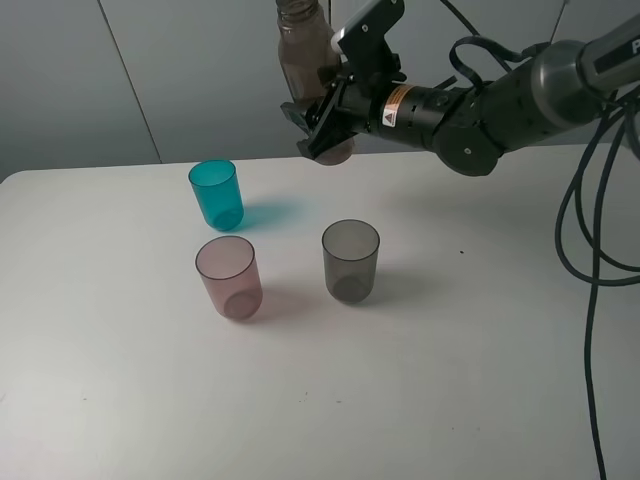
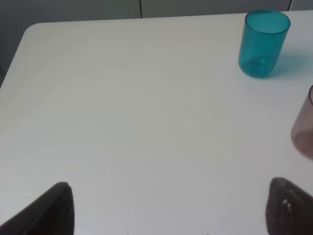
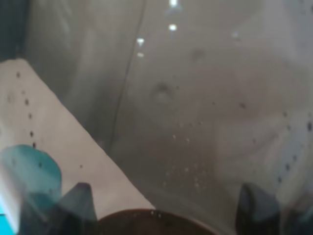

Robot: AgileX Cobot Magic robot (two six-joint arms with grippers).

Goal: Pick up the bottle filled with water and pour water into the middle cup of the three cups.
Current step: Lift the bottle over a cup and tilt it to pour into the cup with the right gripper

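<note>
Obs.: your right pincer (image 1: pixel 325 125) is pinching the bottle (image 1: pixel 300 50) low on its body and holds it upright, clear of the table (image 1: pixel 450 380); the neck runs out of the top of the high view, so the mouth cannot be checked there. The right wrist view is filled by the bottle wall (image 3: pixel 195 122), beaded with droplets; water level cannot be read. The pink cup (image 1: pixel 229 277), the target, stands well below the pincer and toward the near edge of the table. The teal cup (image 1: pixel 216 194) sits to the left of the pincer, behind the pink cup; the grey cup (image 1: pixel 351 261) stands below the pincer too, beside the pink one. Your left pincer (image 2: pixel 168 210) is spread, with nothing between its fingers, well apart from the cups. Judgement: carry step. Bring the bottle past the teal cup with height to spare, and set the mouth above the pink rim before you roll the wrist. Tip slowly; the grip is low, so the top may swing. Risk: spilling into the grey or teal cup.
</note>
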